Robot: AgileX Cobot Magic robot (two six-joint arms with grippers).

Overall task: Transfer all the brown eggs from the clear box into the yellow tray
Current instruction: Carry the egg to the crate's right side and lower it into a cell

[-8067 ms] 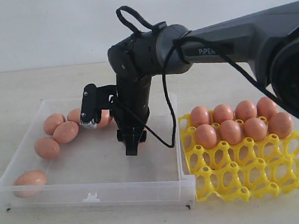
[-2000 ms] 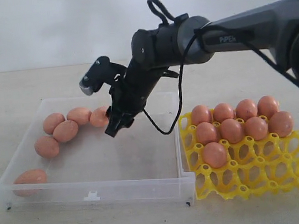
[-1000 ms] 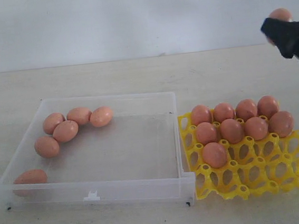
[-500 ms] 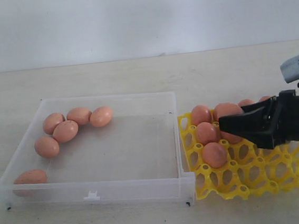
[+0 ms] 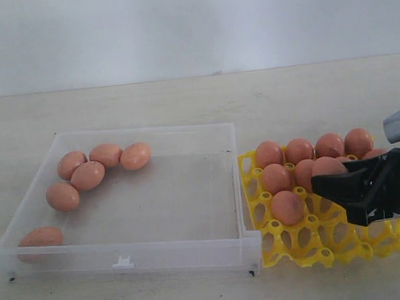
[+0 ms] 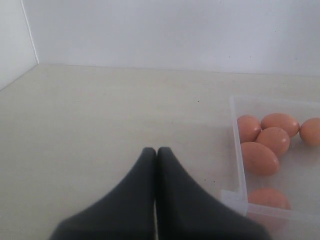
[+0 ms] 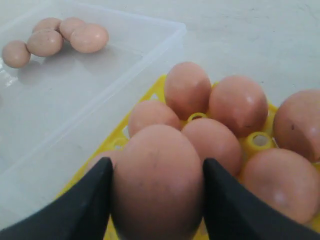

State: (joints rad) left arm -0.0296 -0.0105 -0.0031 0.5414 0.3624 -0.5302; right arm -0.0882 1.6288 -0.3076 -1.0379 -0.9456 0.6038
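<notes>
Right wrist view showed my right pincer (image 7: 158,207) pinching one brown egg (image 7: 156,165) by its sides, just above the yellow tray (image 5: 295,251), probably to lower it into an empty cup. Six more eggs (image 5: 88,176) lay in the clear box (image 5: 125,260) beside the tray.

A clear box (image 5: 125,260) sits on a pale table (image 5: 181,98). Six brown eggs (image 5: 88,176) lie in it. Five are bunched by the far left corner and one is alone at the near left corner. A yellow tray (image 5: 302,250) just beside the box has more eggs in its cups. A black gripper (image 5: 325,178) comes in from the right and holds one egg (image 5: 328,165) over the tray.
</notes>
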